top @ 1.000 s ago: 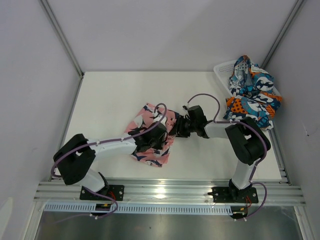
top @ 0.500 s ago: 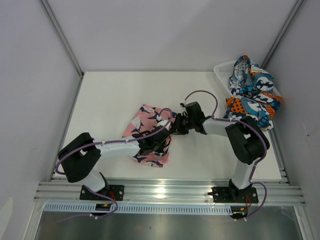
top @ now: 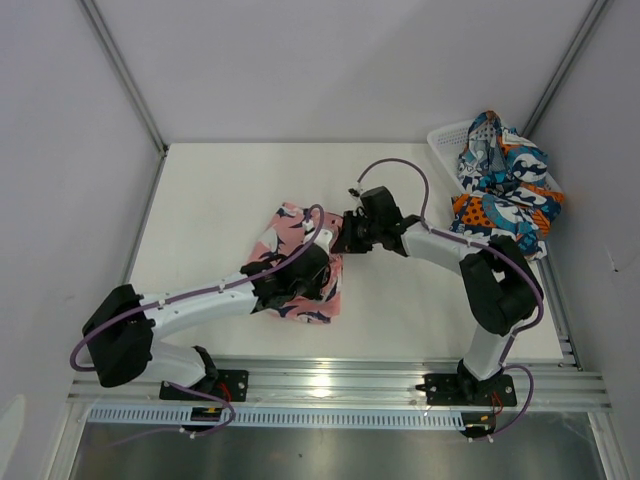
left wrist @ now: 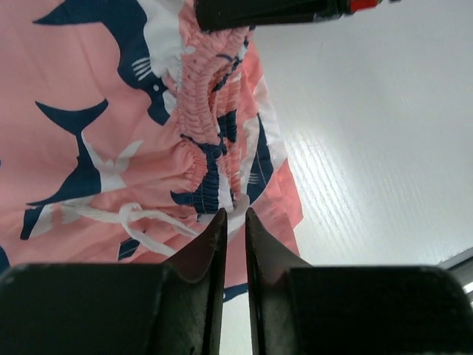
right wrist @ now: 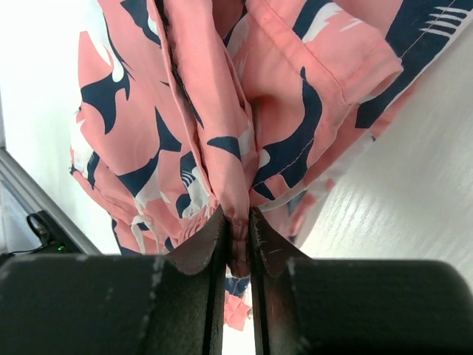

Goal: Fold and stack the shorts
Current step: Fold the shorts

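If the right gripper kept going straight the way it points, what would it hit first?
The pink shorts: the right gripper is shut on a fold of them, with more fabric straight ahead.

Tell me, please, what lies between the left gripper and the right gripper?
The gathered waistband of the pink shorts runs between the left gripper and the right gripper, each pinching the fabric; the left wrist view shows it.

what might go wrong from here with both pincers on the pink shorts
The left pincer pinches only a thin waistband edge of the pink shorts, so it may slip free when lifted. The right pincer holds a bunched fold, so the fabric may end up creased or lopsided.
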`<state>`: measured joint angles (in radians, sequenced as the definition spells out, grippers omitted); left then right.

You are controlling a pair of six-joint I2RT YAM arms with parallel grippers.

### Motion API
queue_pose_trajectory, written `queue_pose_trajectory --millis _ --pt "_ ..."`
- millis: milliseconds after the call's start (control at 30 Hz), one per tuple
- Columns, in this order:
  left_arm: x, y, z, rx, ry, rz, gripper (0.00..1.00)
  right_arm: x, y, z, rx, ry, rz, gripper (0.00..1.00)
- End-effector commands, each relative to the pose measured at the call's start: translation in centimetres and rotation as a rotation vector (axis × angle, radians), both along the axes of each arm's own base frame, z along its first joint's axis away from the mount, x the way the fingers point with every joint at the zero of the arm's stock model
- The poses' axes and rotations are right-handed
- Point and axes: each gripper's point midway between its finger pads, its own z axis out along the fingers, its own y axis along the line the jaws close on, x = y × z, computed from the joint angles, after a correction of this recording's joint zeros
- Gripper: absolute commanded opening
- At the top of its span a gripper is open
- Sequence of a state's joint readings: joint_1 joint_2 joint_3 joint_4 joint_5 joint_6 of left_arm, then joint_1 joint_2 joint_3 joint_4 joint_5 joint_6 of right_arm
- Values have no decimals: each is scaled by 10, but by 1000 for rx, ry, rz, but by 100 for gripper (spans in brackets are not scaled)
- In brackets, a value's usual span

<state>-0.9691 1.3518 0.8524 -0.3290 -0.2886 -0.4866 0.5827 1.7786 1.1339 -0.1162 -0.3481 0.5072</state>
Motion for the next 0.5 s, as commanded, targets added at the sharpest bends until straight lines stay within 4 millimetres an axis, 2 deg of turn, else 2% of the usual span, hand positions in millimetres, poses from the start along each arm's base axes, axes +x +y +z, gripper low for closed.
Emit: queue_pose_trajectory --millis 0,67,167,200,267,300,367,400,467 --pt "2 0 19 -13 -26 1 18 21 -1 8 -43 -69 8 11" --pt "4 3 25 -31 -23 17 19 28 -3 -1 -66 -56 10 11" --pt "16 20 26 -46 -2 108 21 50 -9 -13 -98 -51 -18 23" --pt "26 32 27 -62 7 164 22 55 -11 -16 -107 -50 -30 37" --pt "34 43 27 -90 15 204 23 69 -19 -9 -132 -79 -75 52" --pt "43 55 28 -104 17 254 25 72 -21 -5 -136 -87 -86 62" --pt "50 69 34 -122 3 303 27 71 -26 10 -137 -114 -115 71" --pt "58 81 39 -137 -3 342 29 67 -27 15 -132 -117 -120 88" --pt "64 94 48 -168 -21 385 33 53 -29 29 -114 -121 -153 91"
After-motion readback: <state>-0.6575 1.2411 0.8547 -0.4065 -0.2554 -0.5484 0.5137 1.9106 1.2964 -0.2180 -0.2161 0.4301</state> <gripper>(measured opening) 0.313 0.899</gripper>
